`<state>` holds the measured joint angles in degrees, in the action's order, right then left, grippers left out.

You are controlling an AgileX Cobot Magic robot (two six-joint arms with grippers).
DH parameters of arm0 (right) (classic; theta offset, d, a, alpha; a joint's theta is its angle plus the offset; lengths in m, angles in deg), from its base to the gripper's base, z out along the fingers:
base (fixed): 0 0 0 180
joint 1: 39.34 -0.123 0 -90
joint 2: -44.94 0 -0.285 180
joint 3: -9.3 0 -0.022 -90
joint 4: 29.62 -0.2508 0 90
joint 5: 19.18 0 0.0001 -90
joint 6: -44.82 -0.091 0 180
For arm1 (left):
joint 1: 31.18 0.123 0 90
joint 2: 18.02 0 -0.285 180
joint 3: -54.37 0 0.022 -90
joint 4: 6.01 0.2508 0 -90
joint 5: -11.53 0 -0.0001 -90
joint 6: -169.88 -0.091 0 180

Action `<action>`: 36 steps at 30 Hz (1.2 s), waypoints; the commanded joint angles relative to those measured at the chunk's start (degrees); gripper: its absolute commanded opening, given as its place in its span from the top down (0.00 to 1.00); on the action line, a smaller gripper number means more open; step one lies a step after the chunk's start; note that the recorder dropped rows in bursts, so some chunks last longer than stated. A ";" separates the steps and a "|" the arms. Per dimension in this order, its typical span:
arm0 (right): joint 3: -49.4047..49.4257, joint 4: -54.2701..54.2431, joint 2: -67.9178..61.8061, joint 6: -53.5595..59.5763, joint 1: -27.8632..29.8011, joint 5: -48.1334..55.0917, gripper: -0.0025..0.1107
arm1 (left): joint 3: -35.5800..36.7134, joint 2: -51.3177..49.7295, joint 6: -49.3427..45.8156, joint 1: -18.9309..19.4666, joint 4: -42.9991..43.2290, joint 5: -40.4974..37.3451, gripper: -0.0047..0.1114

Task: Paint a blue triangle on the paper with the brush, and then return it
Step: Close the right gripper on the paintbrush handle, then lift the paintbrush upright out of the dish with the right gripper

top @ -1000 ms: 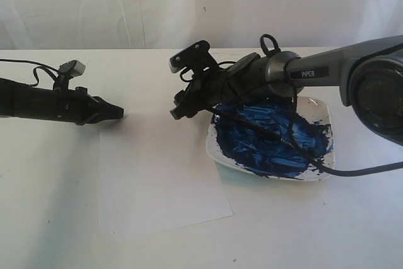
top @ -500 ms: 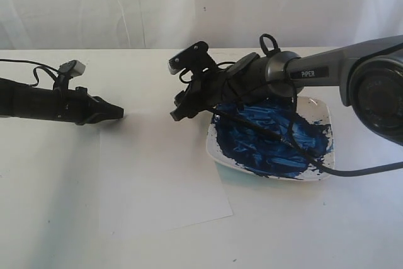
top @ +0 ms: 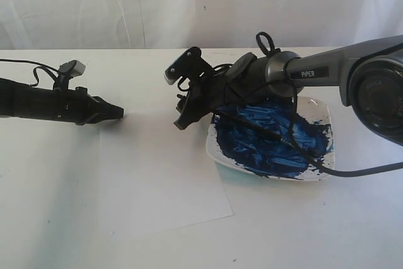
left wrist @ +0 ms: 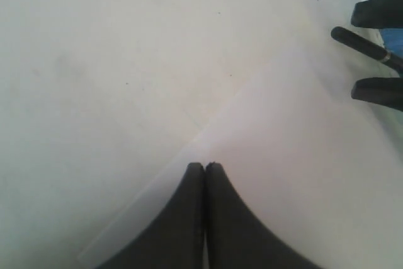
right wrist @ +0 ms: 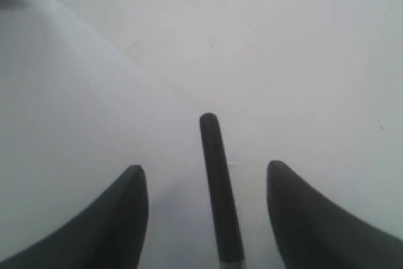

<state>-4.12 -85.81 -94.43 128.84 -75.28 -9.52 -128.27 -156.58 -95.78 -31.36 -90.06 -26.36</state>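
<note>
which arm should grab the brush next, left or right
Right. The right gripper is open, with the brush handle lying between its fingers, next to the dish. The left gripper is shut and sits at the edge of the paper, well away from the brush.

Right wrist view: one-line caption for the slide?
Right gripper, jaws open, straddles the black-handled brush with a gap on each side, above a white surface.

The exterior camera looks down across the table [top: 50, 218]. Wrist cameras sit close behind the left gripper [left wrist: 204, 165] and right gripper [right wrist: 204, 165], sharing the paper [left wrist: 302, 174]
</note>
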 commanded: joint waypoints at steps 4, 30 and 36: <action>0.02 5.09 0.03 -2.27 -0.01 0.57 0.62 | 0.45 -0.58 -0.07 0.07 1.98 0.85 0.96; -0.09 1.53 4.21 -7.75 -0.01 -2.15 0.98 | 0.45 -0.58 -0.07 0.07 1.98 0.85 0.96; -0.09 -1.73 7.62 -8.71 0.56 -5.18 0.98 | 0.45 -0.58 -0.07 0.07 1.98 0.85 0.96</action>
<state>-4.12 -85.66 -88.43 121.05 -75.32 -13.50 -128.27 -156.58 -95.87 -31.36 -90.06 -26.36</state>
